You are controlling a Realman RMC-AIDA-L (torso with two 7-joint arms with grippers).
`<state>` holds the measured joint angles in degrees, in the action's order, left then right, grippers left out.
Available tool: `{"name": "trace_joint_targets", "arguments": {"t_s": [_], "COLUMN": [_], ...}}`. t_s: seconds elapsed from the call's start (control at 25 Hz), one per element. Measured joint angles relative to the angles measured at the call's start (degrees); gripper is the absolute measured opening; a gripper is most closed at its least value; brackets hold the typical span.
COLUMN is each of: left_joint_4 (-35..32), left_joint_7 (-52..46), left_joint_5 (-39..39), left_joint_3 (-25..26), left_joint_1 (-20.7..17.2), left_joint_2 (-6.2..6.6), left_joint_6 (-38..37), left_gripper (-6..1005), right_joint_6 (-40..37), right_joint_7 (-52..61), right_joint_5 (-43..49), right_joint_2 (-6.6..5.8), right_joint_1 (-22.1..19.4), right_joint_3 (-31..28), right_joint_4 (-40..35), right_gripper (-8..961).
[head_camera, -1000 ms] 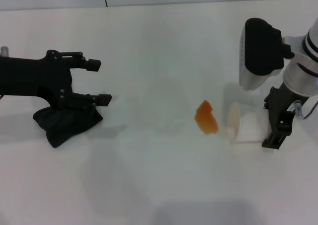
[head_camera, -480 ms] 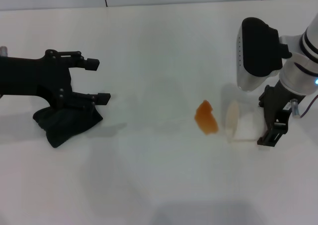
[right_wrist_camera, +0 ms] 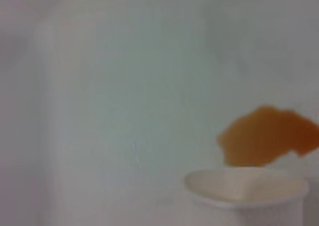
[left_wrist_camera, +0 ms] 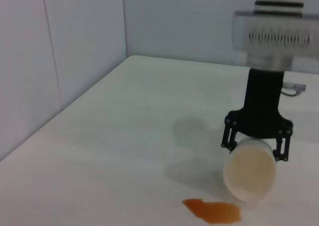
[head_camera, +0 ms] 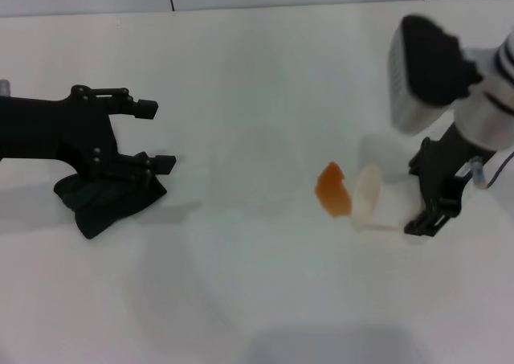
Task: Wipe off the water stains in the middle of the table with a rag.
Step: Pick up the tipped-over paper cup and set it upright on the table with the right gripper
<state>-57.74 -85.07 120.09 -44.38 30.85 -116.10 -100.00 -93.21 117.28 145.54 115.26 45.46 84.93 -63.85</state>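
At table [head_camera: 257,83] left, left gripper [head_camera: 157,135] fingers spread apart directly over black rag [head_camera: 104,203], right gripper [head_camera: 430,211] closing around tipped white cup [head_camera: 377,203], orange water stains [head_camera: 332,190] just beside cup mouth, pale wall panels behind.

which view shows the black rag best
The head view: the rag lies whole on the table at the robot's left, under the open left hand. The left wrist view and the right wrist view show no rag, only the orange stain and the white cup at the right hand.
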Motion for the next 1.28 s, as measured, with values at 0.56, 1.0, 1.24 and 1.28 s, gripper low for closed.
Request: {"name": "trace_joint_targets", "arguments": {"t_s": [0.56, 1.0, 1.24, 1.28], "left_joint_4": [-0.34, -0.42, -0.45, -0.45], "left_joint_7": [-0.95, -1.97, -2.04, -2.04], "left_joint_5": [-0.51, -0.49, -0.19, -0.15], "left_joint_3": [0.31, 0.35, 0.32, 0.26], "left_joint_1": [0.57, 1.17, 1.23, 1.23], "left_joint_2": [-0.07, 0.48, 0.62, 0.62], "left_joint_6": [-0.06, -0.04, -0.20, -0.20], "left_gripper": [877, 877, 876, 876], "right_joint_6": [-3.43, 5.37, 8.02, 8.46], "right_joint_7": [-23.68, -55.31, -74.55, -76.75], "right_joint_5": [-23.03, -47.51, -60.12, -61.18], "right_joint_2": [-0.24, -0.04, 0.28, 0.29], "right_joint_1": [-14.05, -21.12, -21.07, -20.95], "right_joint_3": [-30.74, -37.98, -37.70, -37.78], "right_joint_4": [2.07, 29.79, 45.28, 47.10], "right_gripper": [665, 662, 660, 660]}}
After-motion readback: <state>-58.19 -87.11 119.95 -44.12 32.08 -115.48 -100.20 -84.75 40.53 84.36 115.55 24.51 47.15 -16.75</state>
